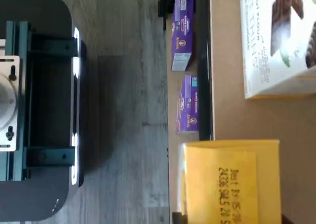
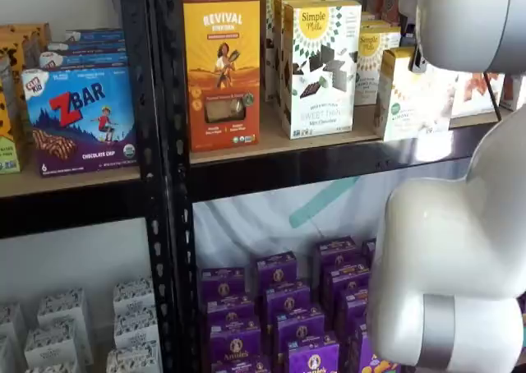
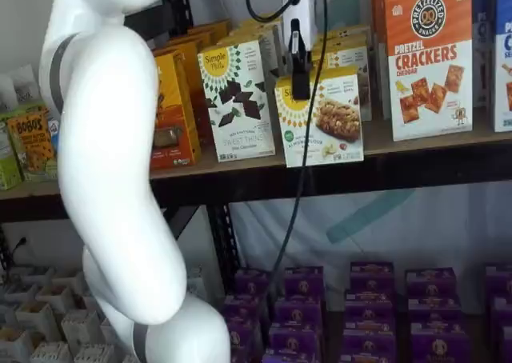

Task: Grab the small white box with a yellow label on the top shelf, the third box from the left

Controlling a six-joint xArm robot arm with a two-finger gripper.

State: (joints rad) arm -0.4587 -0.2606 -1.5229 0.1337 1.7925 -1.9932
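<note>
The small white box (image 3: 328,123) with its yellow sunburst label stands at the front of the top shelf (image 3: 432,167). It also shows in a shelf view (image 2: 411,98). Its base juts slightly past the black front beam. My gripper (image 3: 300,71) comes down from above, with a black finger over the top of the box's front face, shut on the box. In the wrist view the box's yellow top (image 1: 232,179) lies close under the camera and overlaps the beam (image 1: 203,86). In the other shelf view my arm hides the fingers.
A taller white carton with chocolate squares (image 3: 240,99) stands to the box's left, and orange-and-white pretzel cracker cartons (image 3: 428,59) to its right. Purple boxes (image 3: 368,299) fill the shelf below. My white arm (image 3: 112,179) fills the left foreground. More cartons stand behind the box.
</note>
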